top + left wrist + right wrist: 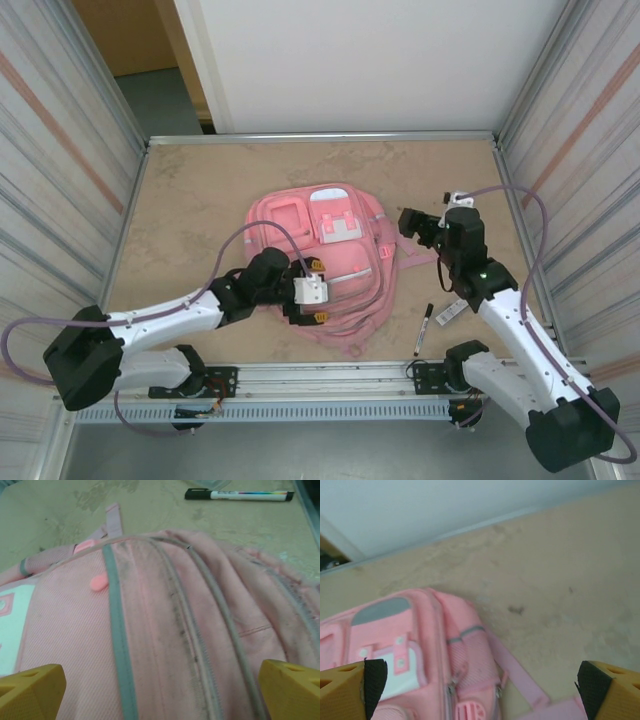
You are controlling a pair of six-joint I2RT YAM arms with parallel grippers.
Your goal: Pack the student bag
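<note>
left gripper (320, 292), wide open and empty over the near zips (187, 625) of the bag (335, 250) at the middle of the table (200, 200), should likely pinch the pink pull (99, 582) squarely while the right gripper (412, 224), also open and empty beside its right side, steadies the fabric.

Pink fabric backpack (345, 235): near-left portion hidden under the left gripper (320, 292) in the overhead view; cut off by left, right and bottom edges in the left wrist view, and by left and bottom edges in the blurred right wrist view. White marker pen with black cap (239, 495): barrel print too small to read. Small pale oblong item (450, 312) near the marker: too small to identify, possibly a second pen.
</note>
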